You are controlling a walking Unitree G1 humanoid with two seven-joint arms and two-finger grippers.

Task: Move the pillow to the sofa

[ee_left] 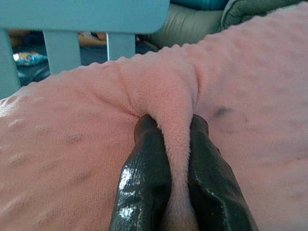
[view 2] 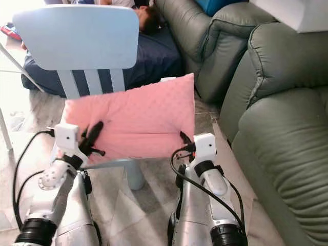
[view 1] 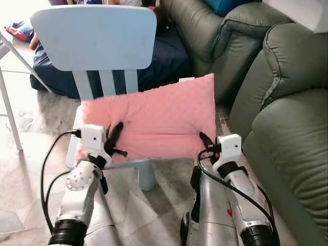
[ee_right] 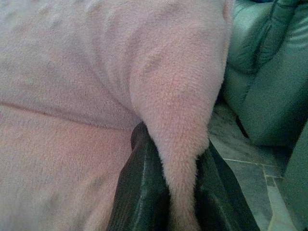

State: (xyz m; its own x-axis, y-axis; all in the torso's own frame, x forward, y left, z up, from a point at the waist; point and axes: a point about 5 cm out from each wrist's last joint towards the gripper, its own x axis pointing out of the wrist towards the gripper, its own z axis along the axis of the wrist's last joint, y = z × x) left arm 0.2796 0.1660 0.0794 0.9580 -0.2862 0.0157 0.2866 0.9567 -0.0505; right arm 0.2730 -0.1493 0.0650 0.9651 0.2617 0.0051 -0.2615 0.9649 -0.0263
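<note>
Pink and plush, the pillow (view 1: 151,120) hung in both grippers above the seat of a pale blue child's chair (view 1: 95,38), in front of its slatted back. Both silver arms reached up and forward from below. The left gripper (view 1: 114,137) was clamped on a fold near the pillow's lower left corner, fabric bunched between its black fingers (ee_left: 144,178). The right gripper (view 1: 206,141) pinched the lower right corner, plush squeezed between its fingers (ee_right: 139,187). A grey-green sofa (view 1: 287,113) stood just to the right.
</note>
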